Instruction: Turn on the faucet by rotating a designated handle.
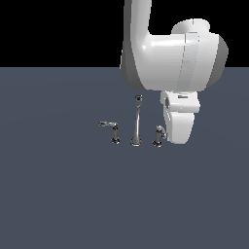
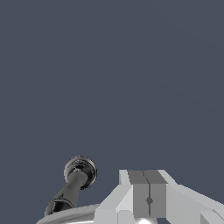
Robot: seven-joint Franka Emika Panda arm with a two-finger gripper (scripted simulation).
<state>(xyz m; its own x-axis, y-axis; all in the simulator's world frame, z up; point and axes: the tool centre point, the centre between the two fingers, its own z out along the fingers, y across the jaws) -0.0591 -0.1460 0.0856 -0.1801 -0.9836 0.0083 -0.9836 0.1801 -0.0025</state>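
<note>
The chrome faucet stands on the grey floor, with its tall slender spout (image 1: 136,121) in the middle. The handle (image 1: 158,135) is on the exterior view's right of the spout, its lever foreshortened. The twin handle (image 1: 113,130) on the exterior view's left has its lever pointing left. My gripper's white hand (image 1: 179,124) hangs close beside the handle, on its right in the exterior view. In the wrist view my gripper (image 2: 148,176) is shut and empty, its pads pressed together. The handle's dark post and round base (image 2: 80,171) lie beside it, not between the fingers.
A flat dark grey floor (image 1: 58,194) spreads all around the faucet. The arm's large white link (image 1: 165,48) hangs above and behind the faucet.
</note>
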